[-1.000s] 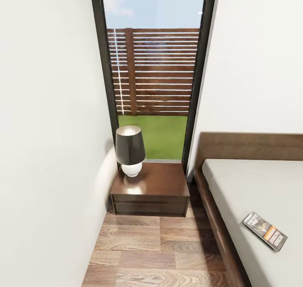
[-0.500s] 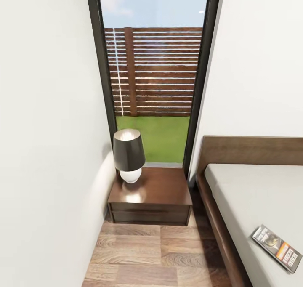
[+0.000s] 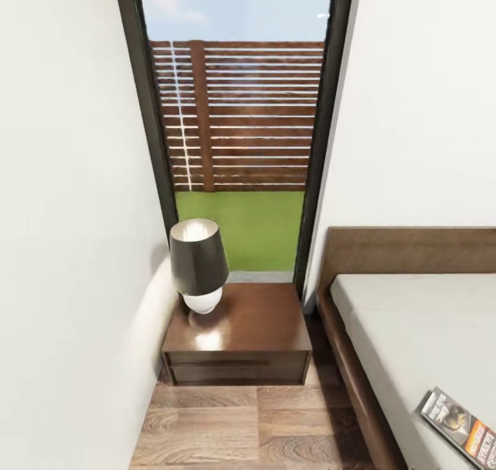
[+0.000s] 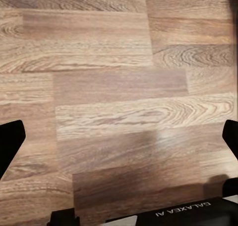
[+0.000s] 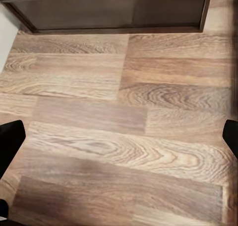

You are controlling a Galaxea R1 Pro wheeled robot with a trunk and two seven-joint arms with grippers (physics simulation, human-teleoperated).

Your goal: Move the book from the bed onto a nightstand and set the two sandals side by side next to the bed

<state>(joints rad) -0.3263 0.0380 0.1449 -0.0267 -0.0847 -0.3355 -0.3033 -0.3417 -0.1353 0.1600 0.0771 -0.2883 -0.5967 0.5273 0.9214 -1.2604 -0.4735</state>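
Against the white wall, under a tall dark-framed window (image 3: pixel 238 132) that looks onto grass and a slatted fence, stands the nightstand (image 3: pixel 238 339), a low, glossy dark-brown wood cabinet with two wide drawers across its front. On its top, toward the wall side, sits a lamp (image 3: pixel 198 264) with a dark tapered shade and a round white base; the rest of the top is bare. Just to the right is the bed (image 3: pixel 351 366), a dark wood frame with a plain headboard and a smooth light grey mattress. The book (image 3: pixel 460 425) lies flat on the mattress near its edge, thin, dark-covered with an orange band, partly cut off by the picture's border. Brown wood-plank floor (image 4: pixel 119 87) with swirling grain spreads below the left gripper (image 4: pixel 119 136) and right gripper (image 5: pixel 119 136); both have dark fingertips set wide apart with nothing between them.
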